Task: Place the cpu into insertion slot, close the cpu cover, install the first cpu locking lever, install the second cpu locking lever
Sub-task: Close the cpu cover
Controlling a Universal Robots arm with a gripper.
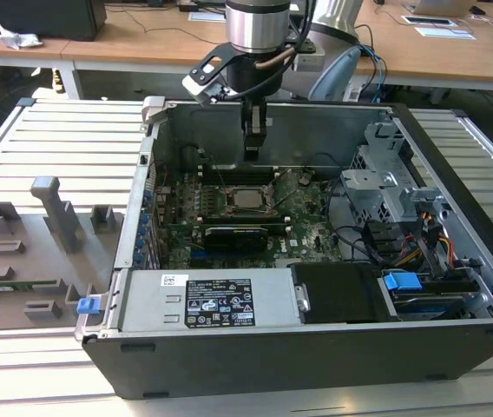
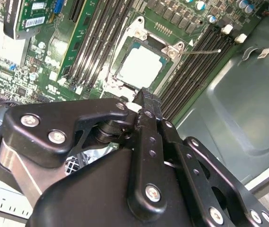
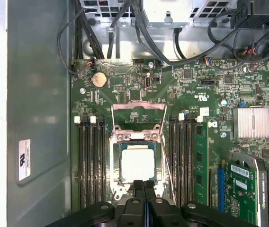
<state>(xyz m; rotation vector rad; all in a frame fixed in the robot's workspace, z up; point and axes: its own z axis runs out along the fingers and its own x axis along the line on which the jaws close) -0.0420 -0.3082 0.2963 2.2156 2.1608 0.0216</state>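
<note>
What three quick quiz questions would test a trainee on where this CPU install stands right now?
1. True or false: the gripper is gripping the cpu.
2. Multiple choice: the cpu cover is A) standing upright, B) lying flat around the cpu, C) lifted clear in the gripper.
3. Short answer: which long narrow black parts flank the cpu on both sides?

Key: 1 false, the gripper is shut on nothing, and the cpu sits on the board beyond its tips. 2 A. 3 the memory slots.
</note>
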